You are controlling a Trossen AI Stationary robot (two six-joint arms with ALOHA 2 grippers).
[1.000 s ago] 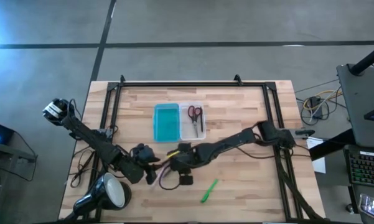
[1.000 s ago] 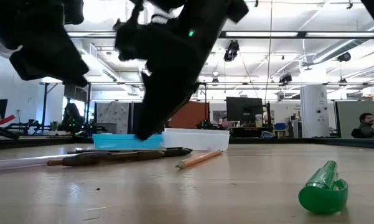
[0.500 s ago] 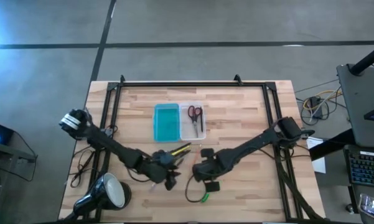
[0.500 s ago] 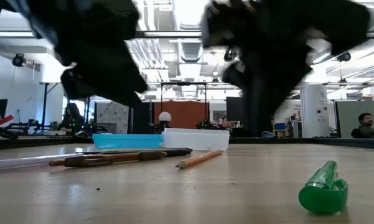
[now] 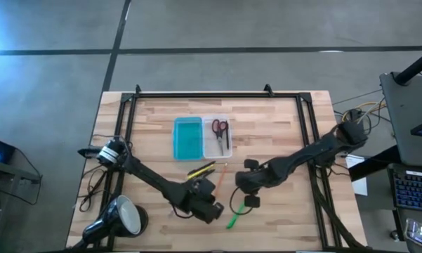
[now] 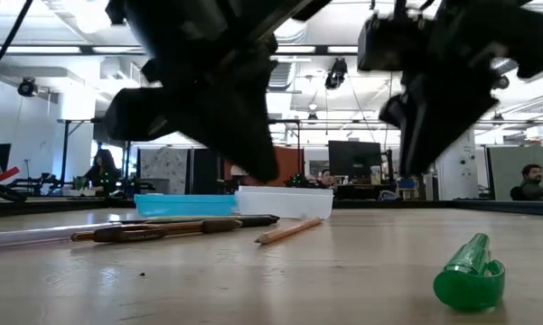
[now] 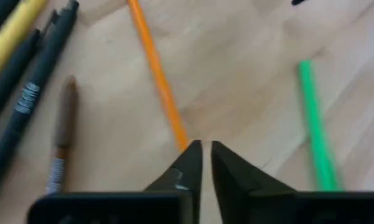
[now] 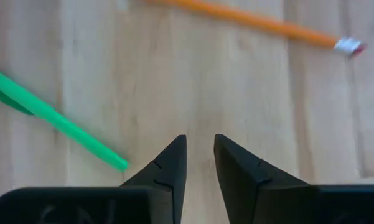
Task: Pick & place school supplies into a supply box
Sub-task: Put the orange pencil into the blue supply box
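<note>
In the low view both arms showed only as dark, blurred masses hanging from above, so no fingertip could be read there, and the supply box (image 6: 235, 203) was seen only edge-on as a thin turquoise and clear strip far back on the table (image 6: 280, 280). From overhead the pens beside the left arm were partly covered by it, and their number could not be counted.

The left gripper (image 7: 201, 155) hovered over bare wood with its jaws nearly together, only a thin slit between the tips and nothing clenched in them. Its tips pointed at the near end of the orange pencil (image 7: 157, 71); whether they touched it could not be told. The green marker (image 7: 314, 124) lay off to one side, and the dark pens (image 7: 25, 106) with a yellow one lay on the other.

The right gripper (image 8: 198, 158) also hung over bare wood, its jaws parted by a narrow gap and empty. The marker's tip lay just beside one finger (image 8: 165, 168) without clearly touching it.

In the high view the box (image 5: 201, 137) sat open toward the far middle of the table, turquoise half beside clear half, with the red-handled scissors (image 5: 220, 131) inside the clear half. The pencil, pens and marker lay on the table nearer the front, apart from the box. A desk lamp (image 5: 123, 216) stood at the front left corner
</note>
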